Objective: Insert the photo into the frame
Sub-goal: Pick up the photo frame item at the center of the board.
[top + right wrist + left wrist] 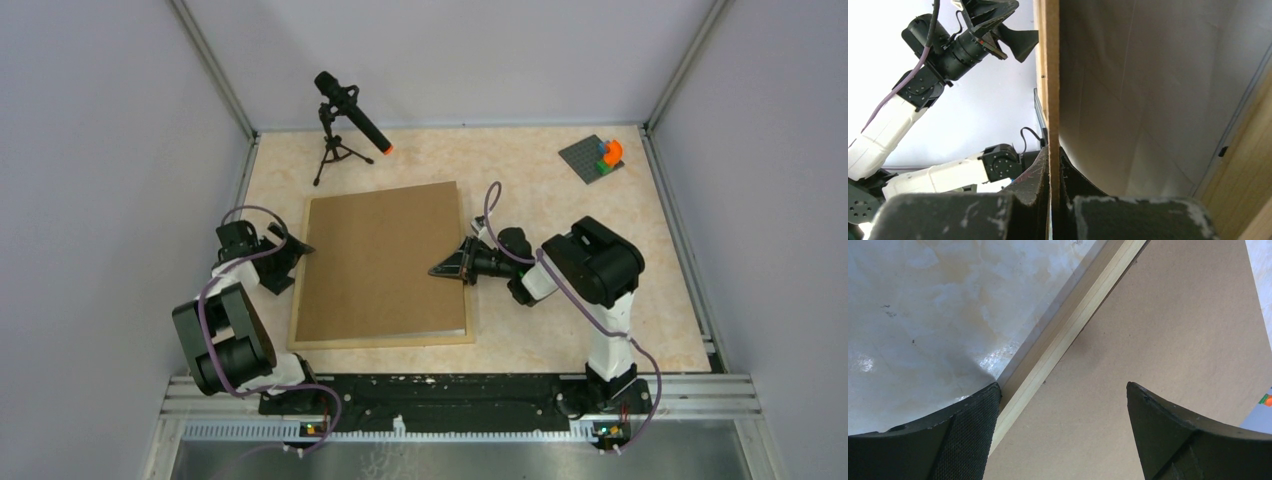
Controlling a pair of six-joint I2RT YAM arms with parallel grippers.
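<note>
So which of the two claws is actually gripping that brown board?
The right gripper: its jaws are shut on the brown board at its right edge. The left gripper hangs open by the frame, holding nothing.

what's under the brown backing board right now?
The frame rims it on the left and near sides. Where the right end effector pinches the backing board, the wrist view shows a white sheet beneath. Any print on it is hidden.

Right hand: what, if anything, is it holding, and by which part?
Right hand pinches the backing board at its right edge; left hand holds nothing.
</note>
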